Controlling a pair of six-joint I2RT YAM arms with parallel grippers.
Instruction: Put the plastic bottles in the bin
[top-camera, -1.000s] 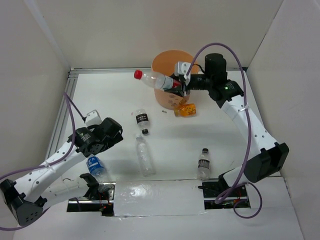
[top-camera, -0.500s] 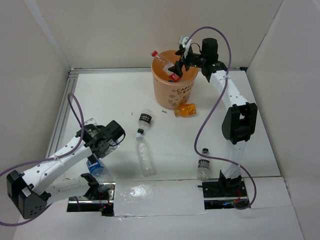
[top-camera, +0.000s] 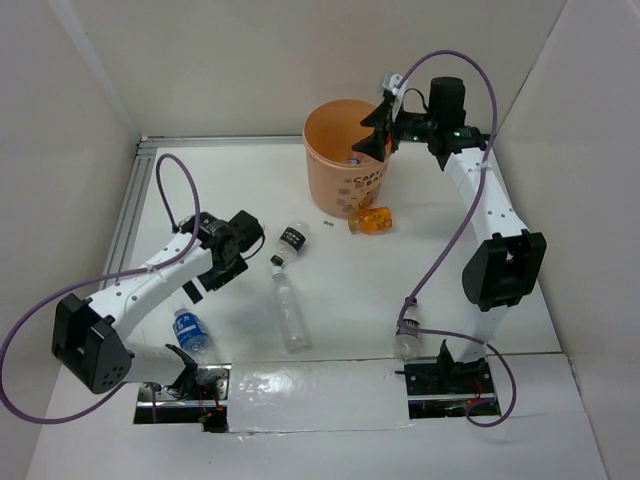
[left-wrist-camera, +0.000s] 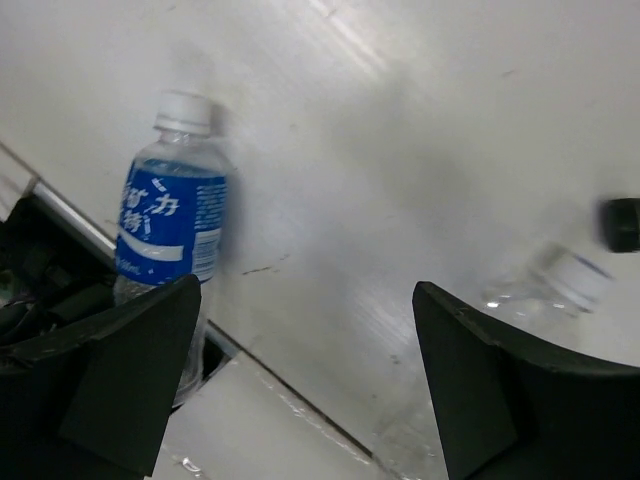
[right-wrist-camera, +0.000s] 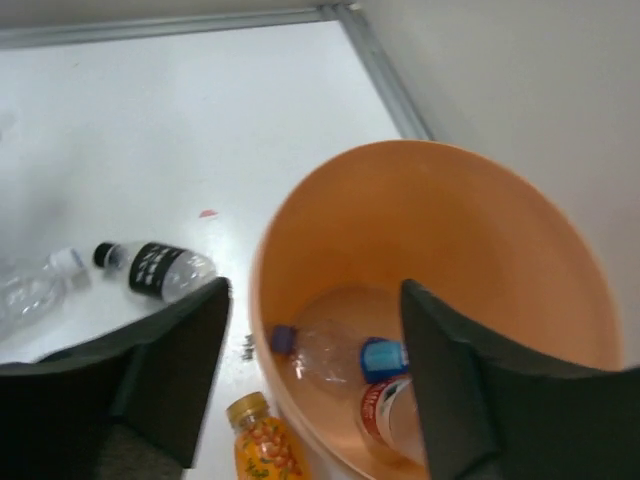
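Right hand (right-wrist-camera: 315, 295), fingers apart and empty, hangs over the bin (top-camera: 345, 190). Left hand (left-wrist-camera: 308, 320) gapes wide above the table (top-camera: 200, 180), near a blue-labelled bottle (left-wrist-camera: 170, 230).

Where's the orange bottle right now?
In the top view the orange bottle lies on the table just in front of the bin, right of centre, with the black-labelled bottle to its left.

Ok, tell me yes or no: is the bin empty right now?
No, the right wrist view shows a clear bottle and a red-labelled bottle lying at the bottom of the bin.
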